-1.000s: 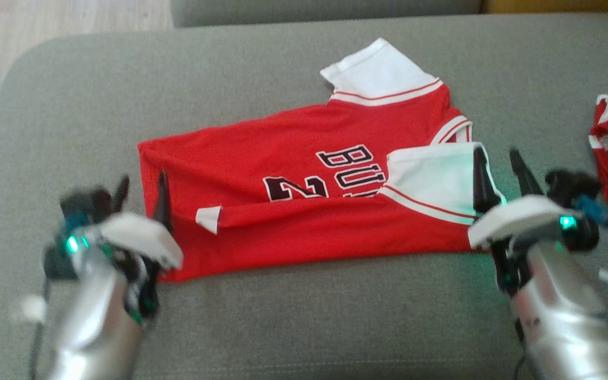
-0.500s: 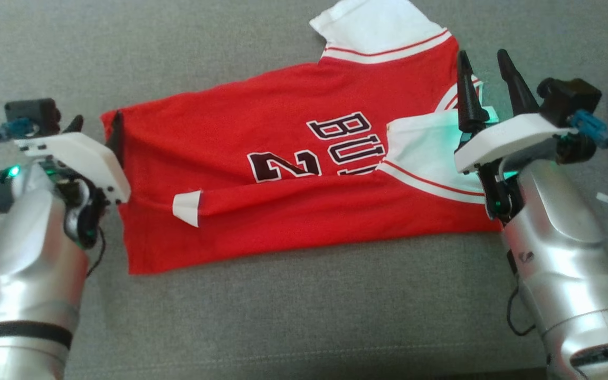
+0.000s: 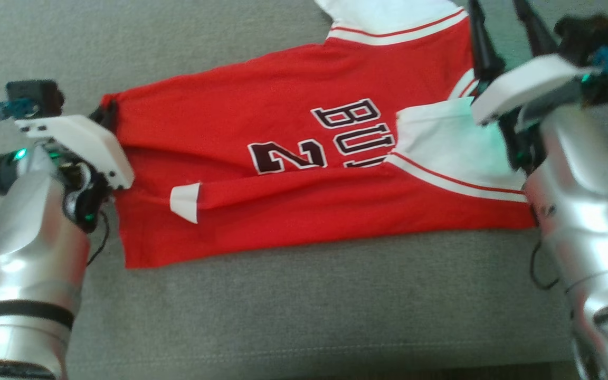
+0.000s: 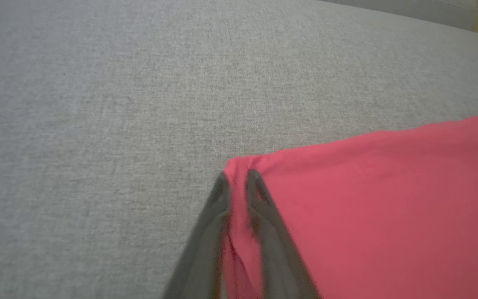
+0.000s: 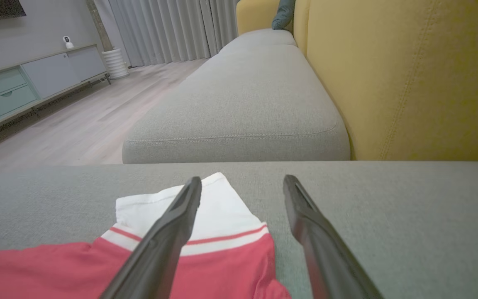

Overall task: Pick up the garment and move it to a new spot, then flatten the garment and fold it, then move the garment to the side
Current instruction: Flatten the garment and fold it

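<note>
the red shirt [image 3: 283, 174] lies spread on the grey sofa cushion [image 3: 293, 316]. the left gripper [image 4: 235, 182] is clenched on the shirt's far left corner. the right gripper [image 5: 242, 182] is released, above the white sleeve [image 5: 222, 211].

The garment [image 3: 293, 132] is smooth red cloth with a faint sheen; the sofa cushion [image 3: 283, 306] under it is coarse, matt grey weave. My left claw [image 4: 237, 176] has dull dark plastic fingers [image 4: 207, 241]; my left forearm [image 3: 29, 253] shell is glossy silver.
</note>
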Motion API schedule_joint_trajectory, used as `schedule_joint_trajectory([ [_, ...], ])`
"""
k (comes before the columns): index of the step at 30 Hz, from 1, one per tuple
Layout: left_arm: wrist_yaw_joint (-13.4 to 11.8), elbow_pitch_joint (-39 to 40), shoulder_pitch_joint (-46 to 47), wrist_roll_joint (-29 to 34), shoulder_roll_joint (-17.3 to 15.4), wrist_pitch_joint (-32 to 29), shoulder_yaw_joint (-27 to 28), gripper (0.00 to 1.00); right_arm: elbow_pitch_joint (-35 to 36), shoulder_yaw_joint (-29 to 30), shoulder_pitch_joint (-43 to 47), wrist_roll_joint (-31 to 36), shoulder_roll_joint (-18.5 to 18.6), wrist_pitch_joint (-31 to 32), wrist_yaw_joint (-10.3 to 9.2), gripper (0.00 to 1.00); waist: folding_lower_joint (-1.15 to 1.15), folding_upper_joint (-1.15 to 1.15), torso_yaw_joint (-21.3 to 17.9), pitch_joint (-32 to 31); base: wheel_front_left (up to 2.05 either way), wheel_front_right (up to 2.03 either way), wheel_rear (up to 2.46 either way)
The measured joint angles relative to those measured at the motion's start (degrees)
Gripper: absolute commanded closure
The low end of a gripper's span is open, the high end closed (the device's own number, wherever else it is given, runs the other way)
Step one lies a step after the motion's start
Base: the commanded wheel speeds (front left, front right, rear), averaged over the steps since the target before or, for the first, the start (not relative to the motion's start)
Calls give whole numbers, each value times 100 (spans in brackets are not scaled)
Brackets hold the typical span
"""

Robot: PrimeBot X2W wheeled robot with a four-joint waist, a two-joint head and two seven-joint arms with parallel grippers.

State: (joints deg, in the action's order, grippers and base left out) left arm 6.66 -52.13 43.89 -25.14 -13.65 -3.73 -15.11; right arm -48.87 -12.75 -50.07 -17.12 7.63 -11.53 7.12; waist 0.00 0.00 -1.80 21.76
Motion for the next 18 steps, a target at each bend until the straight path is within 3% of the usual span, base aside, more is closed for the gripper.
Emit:
schedule_joint_trajectory([
  [11,48,62,346,-163,311,558,-471,100,-554,-230,-1204,374,408,526,-1,0,1,0,483,408,0,0,0],
  [18,90,114,637,-164,434,968,-821,100,-1196,-412,-1790,731,410,1069,0,0,1,0,817,717,0,0,0],
])
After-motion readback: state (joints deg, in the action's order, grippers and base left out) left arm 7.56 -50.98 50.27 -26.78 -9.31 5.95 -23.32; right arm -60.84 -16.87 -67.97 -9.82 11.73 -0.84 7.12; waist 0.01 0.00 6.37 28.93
